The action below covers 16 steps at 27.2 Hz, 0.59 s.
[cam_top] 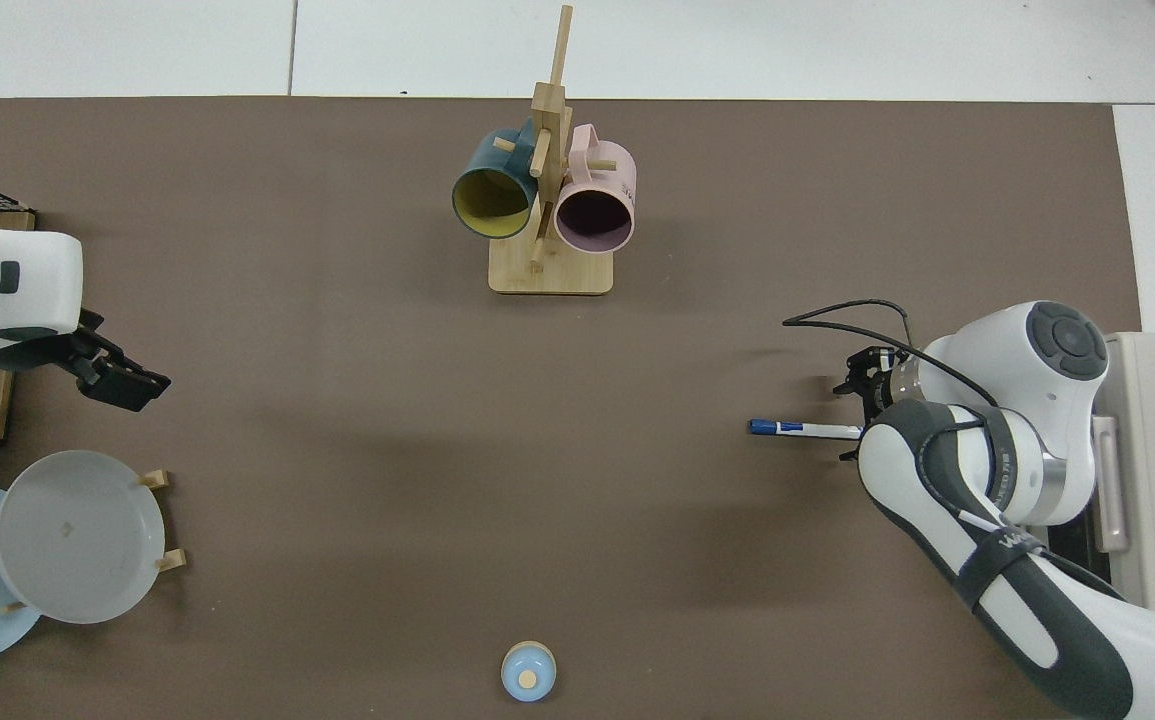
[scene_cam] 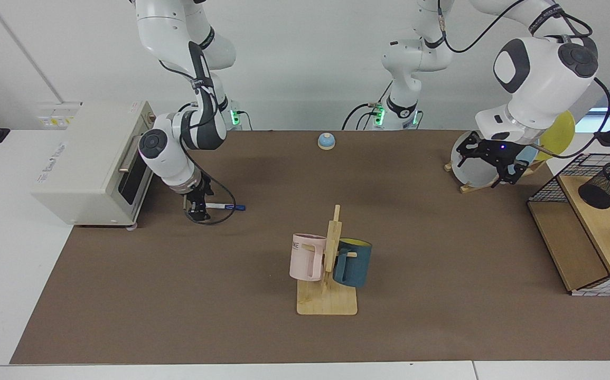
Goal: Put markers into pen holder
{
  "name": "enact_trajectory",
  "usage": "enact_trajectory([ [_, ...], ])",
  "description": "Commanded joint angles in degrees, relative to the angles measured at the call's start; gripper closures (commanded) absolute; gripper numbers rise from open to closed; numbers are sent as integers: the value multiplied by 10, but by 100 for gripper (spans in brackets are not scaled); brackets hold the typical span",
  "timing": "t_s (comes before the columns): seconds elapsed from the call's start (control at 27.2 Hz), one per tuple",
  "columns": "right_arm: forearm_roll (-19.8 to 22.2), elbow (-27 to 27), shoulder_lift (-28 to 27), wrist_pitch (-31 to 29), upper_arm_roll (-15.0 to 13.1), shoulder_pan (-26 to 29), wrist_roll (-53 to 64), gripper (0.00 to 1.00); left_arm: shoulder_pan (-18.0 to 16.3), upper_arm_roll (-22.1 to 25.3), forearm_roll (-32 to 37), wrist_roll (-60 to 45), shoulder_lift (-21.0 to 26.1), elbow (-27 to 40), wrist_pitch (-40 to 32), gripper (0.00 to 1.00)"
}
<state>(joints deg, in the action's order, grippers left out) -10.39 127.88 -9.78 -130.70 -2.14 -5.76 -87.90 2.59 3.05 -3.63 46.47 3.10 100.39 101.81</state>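
Note:
The marker [scene_cam: 225, 207] lies flat on the brown mat, white barrel with a blue cap [cam_top: 761, 427] pointing away from the toaster oven. My right gripper [scene_cam: 199, 212] is down at the marker's uncapped end, open, with that end just inside its fingers; in the top view the right gripper [cam_top: 855, 428] is mostly hidden under its own arm. The pen holder [scene_cam: 608, 186], a black mesh cup, sits on the wooden shelf on my left side of the table. My left gripper [scene_cam: 489, 159] hangs open in front of the plate rack, holding nothing, and shows in the top view as the left gripper [cam_top: 119, 378].
A toaster oven [scene_cam: 91, 166] stands just beside the right arm. A wooden mug tree [scene_cam: 328, 274] with a pink and a dark blue mug stands mid-table. Plates lean in a rack [scene_cam: 474, 169], a small blue bell [scene_cam: 326, 141] sits at the back, and a wire-grid wooden shelf [scene_cam: 569, 237] holds the cup.

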Motion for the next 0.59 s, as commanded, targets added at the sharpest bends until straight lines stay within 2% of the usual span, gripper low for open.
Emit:
enact_trajectory([
  [0.0,-17,16,0,-29,-1,3,27,23,-7,-2,-24,58,-28,48,47,0],
  [0.29,-28,12,-1,-30,-1,7,26,100,-7,-2,-44,136,-35,61,75,0],
  [0.55,-34,11,-4,-32,-1,7,38,100,-4,-2,-54,220,-34,62,88,0],
])
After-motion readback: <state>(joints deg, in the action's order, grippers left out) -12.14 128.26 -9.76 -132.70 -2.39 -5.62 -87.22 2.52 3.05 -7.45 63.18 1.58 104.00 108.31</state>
